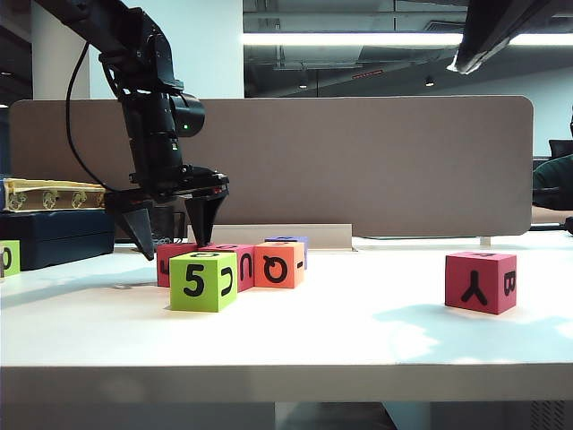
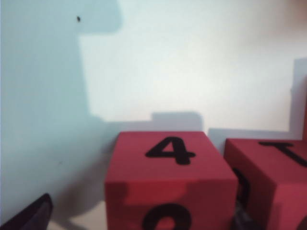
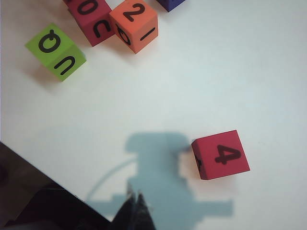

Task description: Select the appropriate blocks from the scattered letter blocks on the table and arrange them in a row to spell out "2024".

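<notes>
My left gripper [image 1: 172, 242] hangs open, its fingers either side of a pink-red block [image 1: 168, 263] at the left end of a short row on the table [image 1: 358, 331]. In the left wrist view that block [image 2: 170, 177] shows a 4 on its far side, and one dark fingertip [image 2: 31, 215] stands clear of it. Beside it are a pink-red block marked U [image 1: 240, 265] and an orange block [image 1: 278, 264], Q in front, 2 on top [image 3: 134, 24]. Another pink-red block [image 1: 481, 281] [image 3: 220, 154] sits alone to the right. My right gripper [image 3: 136, 208] is shut, empty, above the table near that block.
A lime-green cube marked 5 [image 1: 204, 280] stands in front of the row. A purple cube [image 1: 291, 242] sits behind the orange one. Another lime-green block [image 1: 8, 257] is at the far left edge by a dark case [image 1: 54, 235]. A brown partition [image 1: 358, 161] backs the table.
</notes>
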### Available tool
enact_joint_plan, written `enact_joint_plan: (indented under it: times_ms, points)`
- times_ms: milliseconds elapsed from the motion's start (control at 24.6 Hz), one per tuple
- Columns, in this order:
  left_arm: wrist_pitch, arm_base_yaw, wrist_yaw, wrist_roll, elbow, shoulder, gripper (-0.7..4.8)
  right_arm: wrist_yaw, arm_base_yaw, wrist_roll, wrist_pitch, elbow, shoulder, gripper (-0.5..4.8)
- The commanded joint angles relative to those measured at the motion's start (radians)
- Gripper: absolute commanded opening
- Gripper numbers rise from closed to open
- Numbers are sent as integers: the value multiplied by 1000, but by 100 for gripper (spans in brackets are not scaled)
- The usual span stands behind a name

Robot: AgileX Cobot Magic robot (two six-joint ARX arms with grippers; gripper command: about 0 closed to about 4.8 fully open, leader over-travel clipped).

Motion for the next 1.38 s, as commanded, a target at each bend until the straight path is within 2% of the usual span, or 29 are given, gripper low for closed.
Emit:
enact_joint_plan:
  times_ms: [41, 325, 773, 1058, 1220, 1302, 1383]
  points:
    - [8, -1, -12, 4, 10, -7, 439, -5, 1, 0, 16, 4, -5, -4]
    - [18, -1, -16, 3, 10, -27, 439, -5, 1, 0, 21, 4, -3, -4]
    - [42, -3, 87, -1, 11, -83, 439, 3, 1, 0, 43, 4, 44, -4]
    - [56, -16, 133, -6, 11, -190, 432, 66, 0, 0, 73, 4, 135, -4]
    - [57, -32, 140, 0, 11, -254, 336, 70, 0, 0, 101, 4, 164, -4]
    - [47, -44, 158, 0, 11, -284, 198, 117, 0, 0, 123, 4, 166, -4]
    - [37, -48, 213, 0, 11, -292, 117, 144, -3, -2, 130, 4, 166, -4]
